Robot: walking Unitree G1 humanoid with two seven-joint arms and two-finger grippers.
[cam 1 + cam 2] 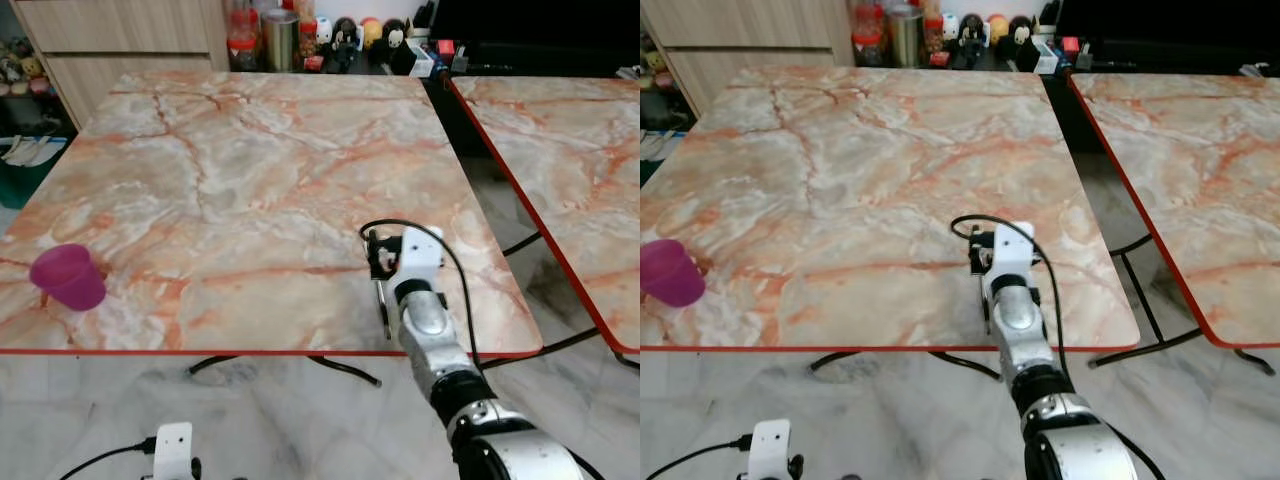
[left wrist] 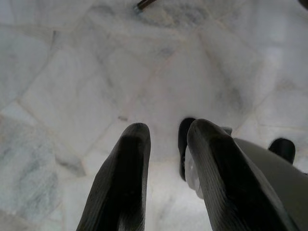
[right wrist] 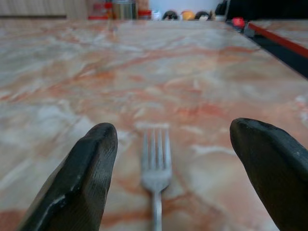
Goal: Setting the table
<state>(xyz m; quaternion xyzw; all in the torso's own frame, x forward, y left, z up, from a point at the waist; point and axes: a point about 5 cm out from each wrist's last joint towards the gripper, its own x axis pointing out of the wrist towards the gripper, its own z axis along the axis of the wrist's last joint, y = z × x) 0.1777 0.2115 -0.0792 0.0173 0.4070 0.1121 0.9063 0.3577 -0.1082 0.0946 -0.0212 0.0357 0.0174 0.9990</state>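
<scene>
Two items lie on the marble desk (image 1: 250, 170): a fork (image 3: 155, 166) near the front edge toward the right, and a purple cup (image 1: 68, 277) at the near left corner, well apart from it. The right pincer (image 3: 168, 168) hovers low over the desk with its fingers spread wide, one on each side of the fork and touching neither tines nor handle; the fork lies flat, tines pointing toward the far side. From the head camera the fork handle (image 1: 383, 312) shows as a thin dark line just left of the wrist, close to the red front edge. The left pincer (image 2: 166, 159) hangs below desk level over the pale floor (image 2: 72, 72), fingers narrowly parted and holding nothing. Judged risks: the fork sits close to the front edge, so a backward drag or a brush from a finger could slide it off onto the floor. A flat, thin fork on smooth marble offers little to grip, and closing here could pinch it askew or skate it sideways. The black cable (image 1: 440, 245) looping over the wrist could catch on the desk edge. The cup stands upright, so a bump to the desk could perhaps tip it.
</scene>
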